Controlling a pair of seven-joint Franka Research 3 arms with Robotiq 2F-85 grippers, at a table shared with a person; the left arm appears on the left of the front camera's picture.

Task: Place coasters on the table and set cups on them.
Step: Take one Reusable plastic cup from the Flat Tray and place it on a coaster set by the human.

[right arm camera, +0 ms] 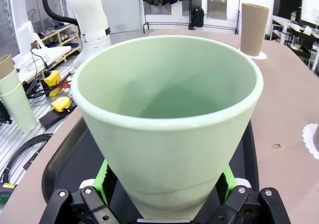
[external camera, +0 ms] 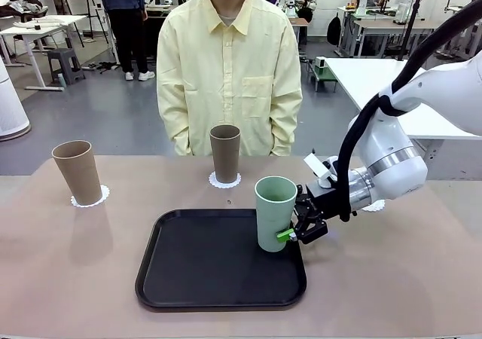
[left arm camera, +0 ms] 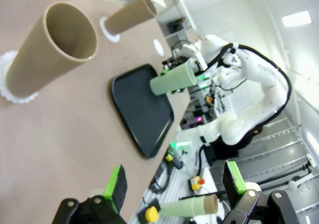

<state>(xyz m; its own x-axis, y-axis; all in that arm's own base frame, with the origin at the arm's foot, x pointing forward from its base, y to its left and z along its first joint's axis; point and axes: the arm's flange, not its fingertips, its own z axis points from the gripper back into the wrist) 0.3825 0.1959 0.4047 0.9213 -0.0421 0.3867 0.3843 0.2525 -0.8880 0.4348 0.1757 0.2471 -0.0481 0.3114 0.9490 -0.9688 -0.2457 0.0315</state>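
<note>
mint cup (external camera: pixel 275 212) | on tray (external camera: pixel 188 275) | right fingers (right arm camera: pixel 103 176) straddle it, wide | left fingers (left arm camera: pixel 116 184) apart

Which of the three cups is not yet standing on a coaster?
The mint green cup: it stands on the black tray, between the right gripper's fingers. Both brown cups stand on white coasters.

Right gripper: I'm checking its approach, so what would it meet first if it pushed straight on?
The mint green cup on the black tray: the right gripper has open jaws either side of its lower wall; contact is unclear.
</note>
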